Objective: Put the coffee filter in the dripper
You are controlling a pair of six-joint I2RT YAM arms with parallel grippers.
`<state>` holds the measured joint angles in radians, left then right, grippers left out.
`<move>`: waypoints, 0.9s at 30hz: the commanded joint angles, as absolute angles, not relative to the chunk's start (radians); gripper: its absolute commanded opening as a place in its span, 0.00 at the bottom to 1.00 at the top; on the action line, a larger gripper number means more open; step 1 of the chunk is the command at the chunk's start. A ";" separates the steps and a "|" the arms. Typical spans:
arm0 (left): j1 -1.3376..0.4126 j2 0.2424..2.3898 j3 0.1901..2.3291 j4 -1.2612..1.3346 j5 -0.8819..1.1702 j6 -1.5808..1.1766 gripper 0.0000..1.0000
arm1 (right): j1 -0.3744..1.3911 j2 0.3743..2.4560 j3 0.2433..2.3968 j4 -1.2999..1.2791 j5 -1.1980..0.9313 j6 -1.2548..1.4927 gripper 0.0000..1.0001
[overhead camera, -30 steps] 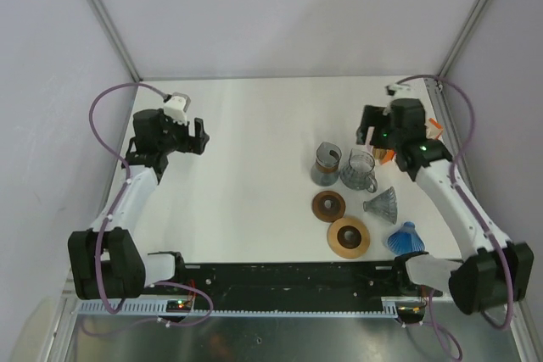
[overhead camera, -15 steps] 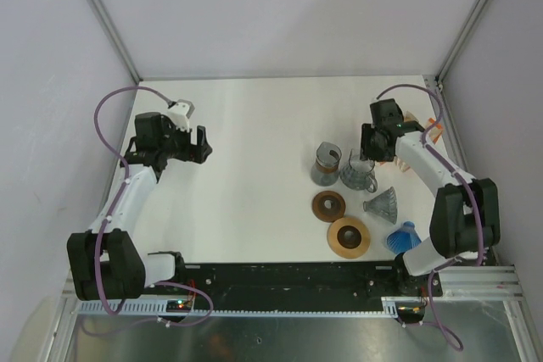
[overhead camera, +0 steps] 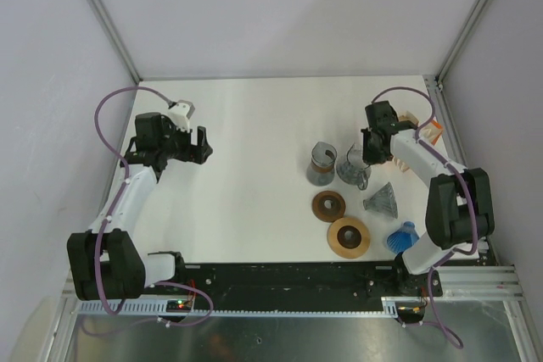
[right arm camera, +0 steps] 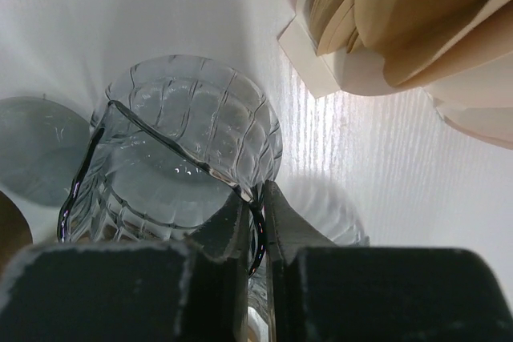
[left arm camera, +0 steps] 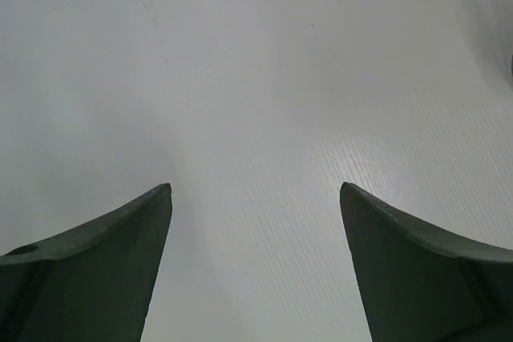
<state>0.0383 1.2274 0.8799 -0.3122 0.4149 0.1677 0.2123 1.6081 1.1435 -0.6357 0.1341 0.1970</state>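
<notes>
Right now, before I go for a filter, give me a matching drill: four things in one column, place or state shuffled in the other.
1 left gripper
2 right gripper
3 blue dripper
4 paper filters

A near right part of the table
B shut on the clear glass dripper rim
C open over bare table
D stacked at the far right

Pairs: 1-C, 2-B, 3-A, 4-D

White table (overhead camera: 254, 142) with glass drippers (overhead camera: 321, 164), wooden rings (overhead camera: 337, 237)

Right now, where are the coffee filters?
Coffee filters sit at the table's far right edge, top view, just beside the right gripper and ribbed glass cup.
</notes>
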 commanded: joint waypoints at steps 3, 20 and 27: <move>0.035 1.221 0.920 -0.319 0.430 0.191 0.90 | 0.224 1.437 1.205 -0.582 0.223 0.142 0.00; 0.035 1.210 0.928 -0.324 0.304 0.208 0.95 | 0.677 1.460 1.739 -0.677 -0.047 -0.164 0.00; 0.054 1.210 0.930 -0.322 0.223 0.215 0.98 | 0.920 1.898 2.121 -0.975 0.063 -0.323 0.00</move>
